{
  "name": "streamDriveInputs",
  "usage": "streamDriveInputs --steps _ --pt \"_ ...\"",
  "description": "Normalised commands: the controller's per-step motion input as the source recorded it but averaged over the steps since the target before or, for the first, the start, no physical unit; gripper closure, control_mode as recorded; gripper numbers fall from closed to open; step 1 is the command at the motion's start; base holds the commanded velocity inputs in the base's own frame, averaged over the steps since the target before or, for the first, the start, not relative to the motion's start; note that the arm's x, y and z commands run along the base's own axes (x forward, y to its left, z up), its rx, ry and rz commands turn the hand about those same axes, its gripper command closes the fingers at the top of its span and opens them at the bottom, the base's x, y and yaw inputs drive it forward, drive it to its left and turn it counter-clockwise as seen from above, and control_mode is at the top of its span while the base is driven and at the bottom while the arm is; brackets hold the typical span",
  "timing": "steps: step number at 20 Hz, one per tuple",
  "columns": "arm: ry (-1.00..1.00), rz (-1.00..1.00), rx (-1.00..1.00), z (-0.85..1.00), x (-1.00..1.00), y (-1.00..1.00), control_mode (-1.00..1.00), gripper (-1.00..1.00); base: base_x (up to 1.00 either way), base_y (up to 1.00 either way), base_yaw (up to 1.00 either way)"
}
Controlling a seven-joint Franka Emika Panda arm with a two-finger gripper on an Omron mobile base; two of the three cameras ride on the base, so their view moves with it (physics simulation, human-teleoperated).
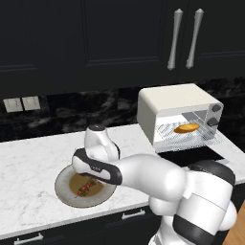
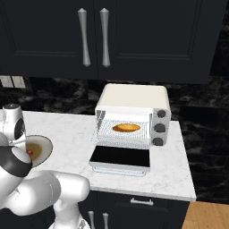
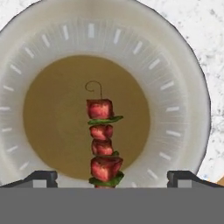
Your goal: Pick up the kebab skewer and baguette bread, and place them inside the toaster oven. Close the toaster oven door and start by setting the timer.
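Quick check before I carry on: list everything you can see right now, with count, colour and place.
kebab skewer: one, red and green chunks, lying on the plate
plate: one, pale rim, brown centre, on the counter
baguette bread: one, golden-orange, on the toaster oven's rack
toaster oven: one, cream-white, on the counter
toaster oven door: one, dark glass, folded down open
counter: white marble
cabinets: black, metal handles
gripper: one, dark fingers spread wide, above the skewer
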Motion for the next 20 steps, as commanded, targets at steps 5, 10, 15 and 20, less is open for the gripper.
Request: streamDriveInputs --steps 5,10,15,20 --pt "0.0 0.05 0.0 -0.44 -0.01 0.01 -1.0 -1.0 0.0 0.0 0.0" --pt "0.01 0.03 0.0 -0.38 0.14 0.0 -1.0 -1.0 0.0 0.0 0.0" --pt "0.03 0.03 0.0 -0.29 0.18 0.01 -1.0 -1.0 0.0 0.0 0.0" --pt "0.07 0.02 0.0 -0.03 0.0 0.21 -1.0 -1.0 0.0 0.0 0.0"
